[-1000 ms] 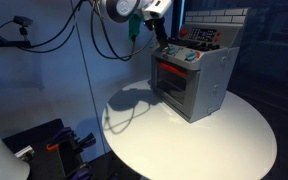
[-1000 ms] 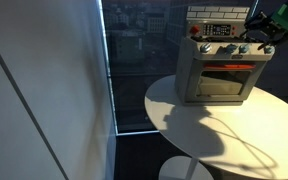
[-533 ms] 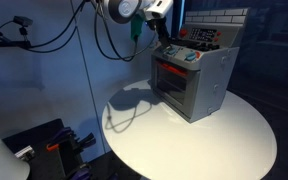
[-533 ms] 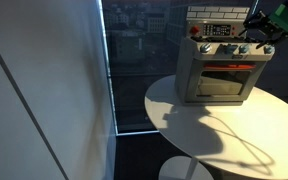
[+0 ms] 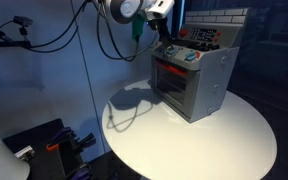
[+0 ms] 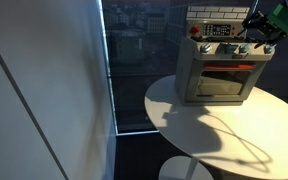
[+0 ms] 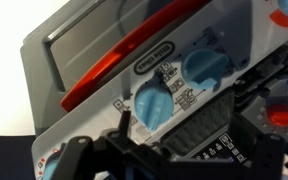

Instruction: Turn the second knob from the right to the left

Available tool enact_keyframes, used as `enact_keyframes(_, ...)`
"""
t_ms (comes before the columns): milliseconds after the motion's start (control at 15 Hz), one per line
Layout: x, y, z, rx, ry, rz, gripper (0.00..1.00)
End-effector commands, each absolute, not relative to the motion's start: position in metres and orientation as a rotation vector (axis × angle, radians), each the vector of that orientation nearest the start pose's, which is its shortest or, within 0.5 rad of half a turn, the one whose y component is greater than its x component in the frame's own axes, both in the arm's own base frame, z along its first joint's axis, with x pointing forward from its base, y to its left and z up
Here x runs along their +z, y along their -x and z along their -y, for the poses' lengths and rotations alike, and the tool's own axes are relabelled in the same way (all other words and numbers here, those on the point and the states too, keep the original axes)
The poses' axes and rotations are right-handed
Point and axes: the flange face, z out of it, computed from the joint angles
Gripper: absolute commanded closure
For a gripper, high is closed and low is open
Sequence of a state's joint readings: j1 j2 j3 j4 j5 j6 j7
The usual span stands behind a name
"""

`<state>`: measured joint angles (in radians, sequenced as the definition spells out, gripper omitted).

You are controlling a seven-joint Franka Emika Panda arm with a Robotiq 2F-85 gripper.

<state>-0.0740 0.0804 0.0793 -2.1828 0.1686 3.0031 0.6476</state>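
1. A grey toy oven point(image 5: 198, 84) is seen standing on the round white table point(image 5: 234, 140) in both exterior views
2. The black gripper point(image 5: 168, 47) is held at the oven's front control panel, above the red door handle
3. In the wrist view, a light-blue round knob point(image 7: 152, 103) is framed just above the dark fingers point(image 7: 199, 135); contact cannot be confirmed
4. The jaws are parted

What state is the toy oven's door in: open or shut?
Shut. In an exterior view the door lies flush with the toy oven front, with the red handle across its top and no gap showing.
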Motion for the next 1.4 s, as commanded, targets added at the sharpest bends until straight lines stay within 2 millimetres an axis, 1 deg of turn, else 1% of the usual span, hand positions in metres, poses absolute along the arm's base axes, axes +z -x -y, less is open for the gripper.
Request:
enact_keyframes(0,0.444,-0.602,0.011,-0.942,2.420,-1.068,0.12)
enact_keyframes(67,0.444,-0.603,0.011,-0.942,2.419,-1.069,0.13)
enact_keyframes(133,0.443,-0.604,0.011,-0.942,2.419,-1.070,0.18)
enact_keyframes(200,0.442,-0.605,0.012,-0.941,2.420,-1.072,0.14)
enact_keyframes(267,0.441,-0.606,0.012,-0.939,2.419,-1.074,0.15)
enact_keyframes(533,0.436,-0.609,0.012,-0.929,2.419,-1.083,0.14)
enact_keyframes(667,0.435,-0.610,0.013,-0.926,2.417,-1.088,0.15)
enact_keyframes(800,0.434,-0.612,0.013,-0.925,2.415,-1.092,0.19)
enact_keyframes(867,0.434,-0.613,0.013,-0.925,2.415,-1.092,0.24)
enact_keyframes(933,0.433,-0.614,0.013,-0.924,2.415,-1.093,0.26)
enact_keyframes(1067,0.433,-0.614,0.014,-0.925,2.414,-1.097,0.33)
enact_keyframes(1133,0.433,-0.614,0.015,-0.925,2.414,-1.099,0.35)
enact_keyframes(1200,0.432,-0.614,0.016,-0.926,2.414,-1.102,0.39)
enact_keyframes(1267,0.432,-0.614,0.017,-0.924,2.413,-1.105,0.35)
enact_keyframes(1333,0.432,-0.614,0.016,-0.925,2.413,-1.105,0.36)
